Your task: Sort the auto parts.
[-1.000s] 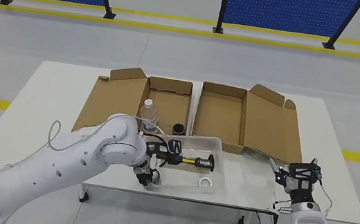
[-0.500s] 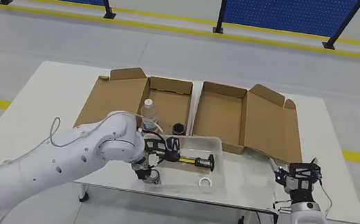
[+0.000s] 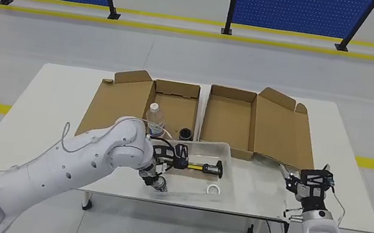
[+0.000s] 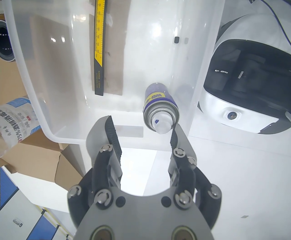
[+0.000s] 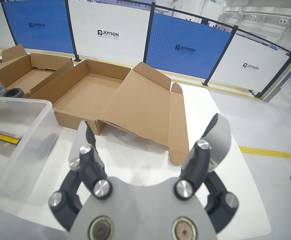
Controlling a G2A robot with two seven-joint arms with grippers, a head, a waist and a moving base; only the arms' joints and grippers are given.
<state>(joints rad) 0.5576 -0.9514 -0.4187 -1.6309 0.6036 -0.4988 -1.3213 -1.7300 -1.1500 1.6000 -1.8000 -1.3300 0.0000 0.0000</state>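
Note:
A blue and yellow spray can (image 4: 159,106) stands upright in the near left corner of the clear plastic bin (image 3: 220,150), close to the bin wall. My left gripper (image 4: 142,134) hangs open just above that corner (image 3: 155,181); the can's white cap sits close to one fingertip (image 4: 174,136). A yellow and black ruler-like tool (image 4: 99,45) lies on the bin floor, and a white ring (image 3: 214,190) lies near the bin's front. My right gripper (image 5: 151,123) is open over bare table at the right front (image 3: 311,184).
Two open cardboard boxes stand behind the bin. The left box (image 3: 174,104) holds a plastic bottle (image 3: 155,120) and a black cylinder (image 3: 185,134). The right box (image 3: 228,123) has its lid flap (image 5: 145,106) folded out towards my right gripper.
My left arm has shifted slightly towards the bin, with its gripper staying over the bin's near left corner. The right arm has not moved.

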